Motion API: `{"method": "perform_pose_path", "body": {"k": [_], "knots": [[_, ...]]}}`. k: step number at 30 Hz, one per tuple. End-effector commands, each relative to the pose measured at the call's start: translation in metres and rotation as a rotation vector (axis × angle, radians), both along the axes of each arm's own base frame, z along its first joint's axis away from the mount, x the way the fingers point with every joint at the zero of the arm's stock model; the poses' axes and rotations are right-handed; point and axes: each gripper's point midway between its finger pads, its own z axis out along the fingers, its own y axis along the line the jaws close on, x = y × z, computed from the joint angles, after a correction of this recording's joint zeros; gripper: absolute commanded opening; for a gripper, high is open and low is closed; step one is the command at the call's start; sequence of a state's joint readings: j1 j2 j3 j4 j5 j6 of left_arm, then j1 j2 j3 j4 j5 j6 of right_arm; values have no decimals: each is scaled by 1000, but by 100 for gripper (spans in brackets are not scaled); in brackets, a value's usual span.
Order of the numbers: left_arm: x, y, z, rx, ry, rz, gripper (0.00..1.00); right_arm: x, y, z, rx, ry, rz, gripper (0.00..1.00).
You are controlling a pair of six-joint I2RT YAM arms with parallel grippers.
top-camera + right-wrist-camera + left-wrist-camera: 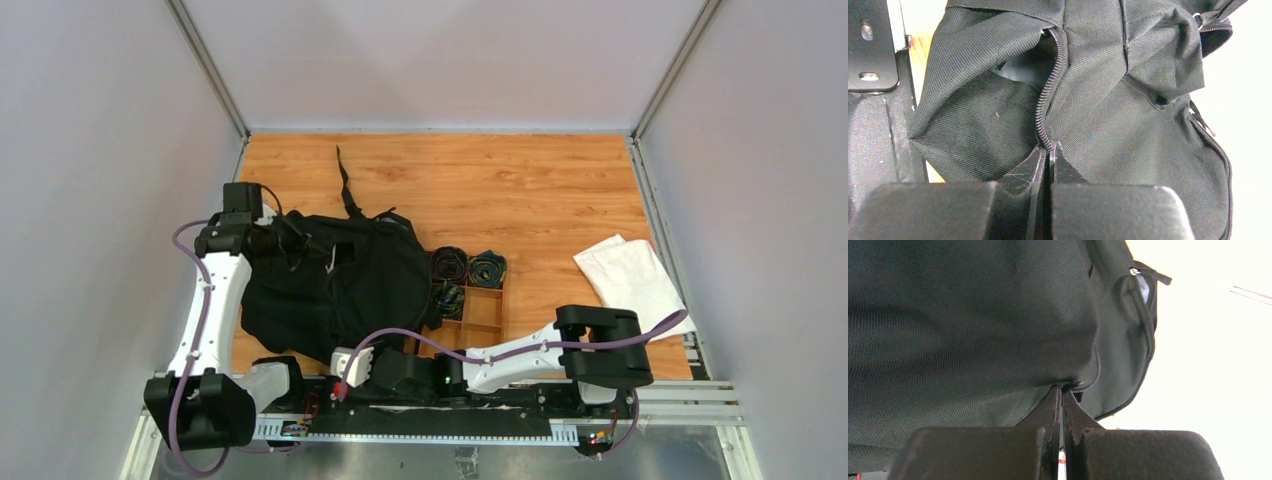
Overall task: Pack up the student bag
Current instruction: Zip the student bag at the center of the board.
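Wood-grain table [520, 190] fills the top view, and the student bag [340, 290] lies slumped on its left-centre part, one long strap [345, 180] trailing toward the far edge. Just beside the bag's right side sits a wooden compartment tray [485, 305], dark rolled items [448, 263] in its far compartments, and a folded white cloth [630, 275] lies well apart near the right edge. The left arm [215, 300] reaches up to the bag's far left side; the right arm [510, 365] stretches leftward along the near edge to the bag's near side. From the left wrist, the left gripper [1062, 390] has its jaws pressed together, the tips meeting at the bag's zipper seam [1095, 375], with black fabric looming over most of the frame. From the right wrist, the right gripper [1049, 146] is likewise pinched tight, nipping the bag at the lower end of a zipper track [1048, 95] beside a gaping fold, and a black metal bracket [868, 45] shows at the left.
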State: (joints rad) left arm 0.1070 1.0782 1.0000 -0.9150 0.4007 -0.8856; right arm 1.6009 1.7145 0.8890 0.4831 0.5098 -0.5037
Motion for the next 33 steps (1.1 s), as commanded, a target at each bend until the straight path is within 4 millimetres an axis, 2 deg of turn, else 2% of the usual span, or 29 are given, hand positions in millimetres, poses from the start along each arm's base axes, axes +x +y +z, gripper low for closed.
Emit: {"method": "perform_pose_path", "body": {"k": [1,5,6,8,9,11,13,16,19,21,23,25,28,30,33], "knots": [[65,9,72,-3,-333,54,0,-24,-17,-38,-156,31,62,0],[65,3,73,1,-343,25,0,-22,-15,-35,-162,34,51,0],[63,1,72,8,-347,8,0,-21,-14,-31,-159,39,38,3],[57,-5,69,24,-358,-29,0,-17,-12,-17,-133,51,5,35],[53,-8,68,33,-365,-49,0,-15,-12,-9,-114,59,-8,46],[45,-12,66,46,-378,-77,0,-11,-9,13,-56,93,-24,60],[38,-17,64,60,-394,-107,0,-7,-7,35,-1,140,-33,67],[31,-21,66,83,-426,-145,0,-12,-2,58,16,227,10,67],[23,-33,66,100,-451,-217,0,-24,1,75,25,331,51,67],[21,-36,64,119,-461,-254,0,-22,1,94,98,395,16,64],[20,-38,59,133,-462,-291,0,-7,-4,110,182,467,-44,56],[19,-39,53,143,-460,-323,0,17,-14,122,280,599,-109,48],[18,-42,51,151,-470,-366,0,49,-20,139,459,845,-87,51],[17,-44,53,155,-491,-400,0,74,-25,149,582,899,-90,54],[14,-49,58,152,-523,-456,0,87,-18,151,610,948,-53,56]]}}
